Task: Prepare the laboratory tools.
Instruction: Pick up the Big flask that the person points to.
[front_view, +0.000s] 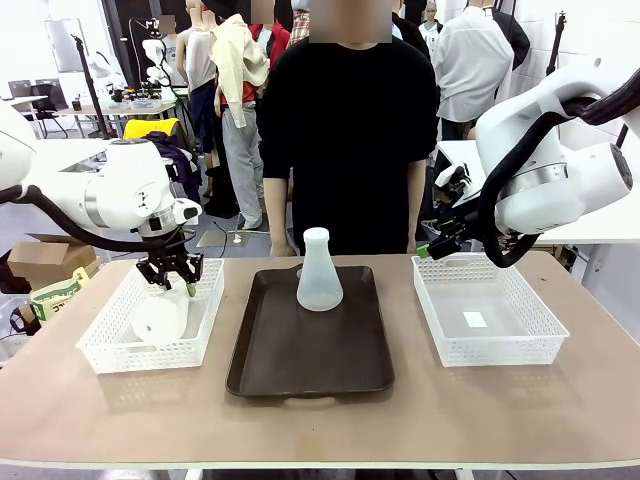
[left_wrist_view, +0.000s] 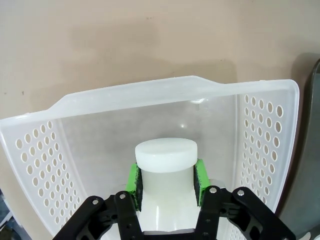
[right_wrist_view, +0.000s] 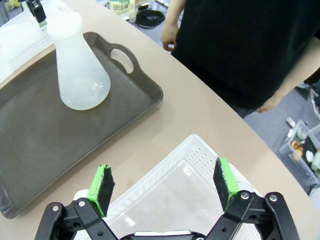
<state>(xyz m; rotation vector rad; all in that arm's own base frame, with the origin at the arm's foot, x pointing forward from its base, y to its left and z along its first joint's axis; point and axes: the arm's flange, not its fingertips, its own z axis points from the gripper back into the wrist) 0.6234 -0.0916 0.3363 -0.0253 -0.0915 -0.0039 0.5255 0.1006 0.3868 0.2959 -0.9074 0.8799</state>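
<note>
One frosted-white conical flask lies on its side in the left white mesh basket. My left gripper is shut on its neck from above. In the left wrist view the green pads press both sides of the flask's neck just under its rim, and my left gripper hides the flask's body. A second flask stands upright on the dark brown tray, also seen as the flask at upper left of the right wrist view. My right gripper hangs open over the right basket, holding nothing.
The right white basket holds only a small label. A person in black stands at the far edge behind the tray, one hand near the table. The tray has a cut-out handle facing the person.
</note>
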